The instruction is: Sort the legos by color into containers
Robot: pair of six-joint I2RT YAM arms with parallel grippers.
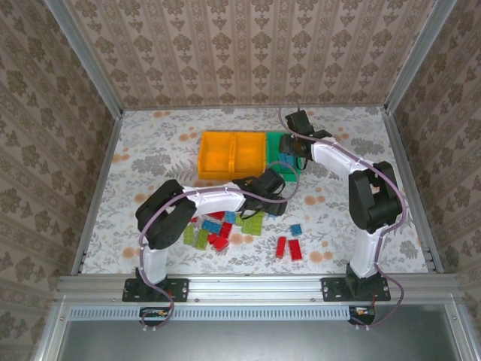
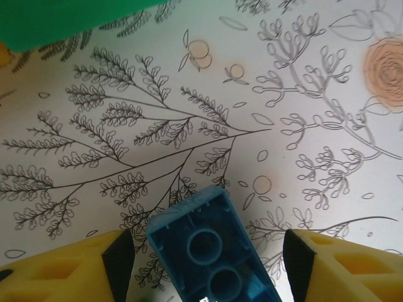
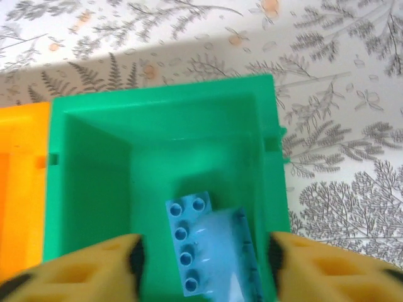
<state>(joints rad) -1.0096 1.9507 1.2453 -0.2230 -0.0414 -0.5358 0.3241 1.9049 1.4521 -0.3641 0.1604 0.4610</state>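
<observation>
The right gripper [image 3: 204, 258] hangs with jaws apart over the teal-green bin [image 3: 88, 170], blue legos [image 3: 187, 242] lying inside — best to lift straight up, clear of its walls. The left gripper [image 2: 208, 258] brackets another blue brick [image 2: 195, 233] near that bin (gripped or not, I cannot tell) — let it wait its turn.

Left wrist view: blue lego [image 2: 208, 251] cut off by the bottom edge; green bin [image 2: 56, 19] cropped at the upper left corner. Right wrist view, lower centre: pale lego [image 3: 230, 258] blurred, its outline uncertain, cropped below.
</observation>
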